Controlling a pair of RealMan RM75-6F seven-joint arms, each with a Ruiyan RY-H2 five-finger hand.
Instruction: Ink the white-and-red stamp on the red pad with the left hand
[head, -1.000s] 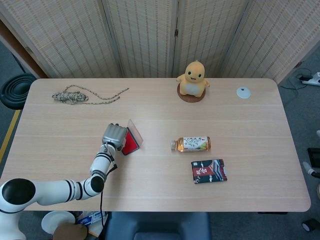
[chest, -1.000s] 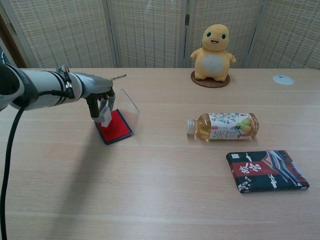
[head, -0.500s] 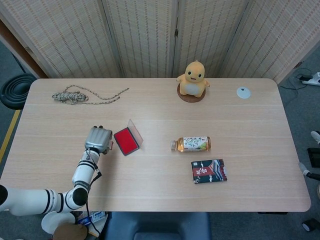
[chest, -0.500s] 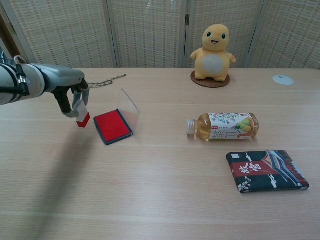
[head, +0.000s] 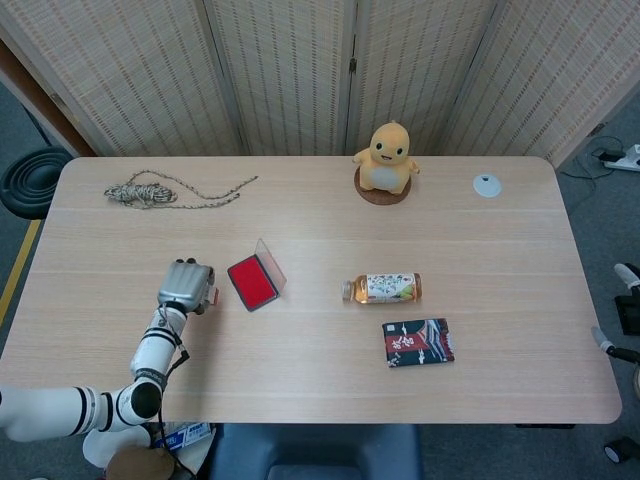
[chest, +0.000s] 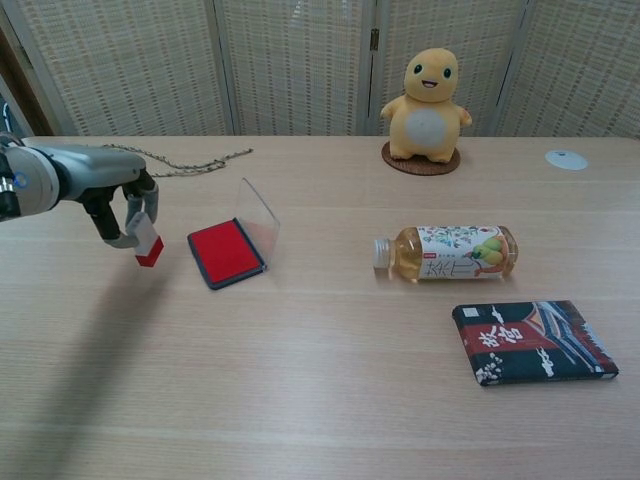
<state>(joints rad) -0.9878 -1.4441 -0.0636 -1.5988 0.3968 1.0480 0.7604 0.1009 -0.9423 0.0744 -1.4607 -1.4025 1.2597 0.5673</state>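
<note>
Above tabletop (head: 320, 360), left hand (chest: 128, 205) pinches stamp (chest: 148, 243) beside red pad (chest: 226, 253).

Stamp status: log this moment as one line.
left hand holds stamp | stamp off red pad, left of it | pad lid open | right hand barely seen

bare table (chest: 170, 330) beside pad (chest: 226, 252) — raised lid (chest: 258, 212) behind

You are looking at a yellow toy (head: 385, 155) sitting on a round brown mat (head: 382, 190) at the far side of the table (head: 320, 350). A rope (head: 150, 192) is lying in a messy pile far left. A small white disc (head: 487, 185) is lying far right. A drink bottle (head: 382, 288) is lying on its side, near a dark packet (head: 418, 342).
</note>
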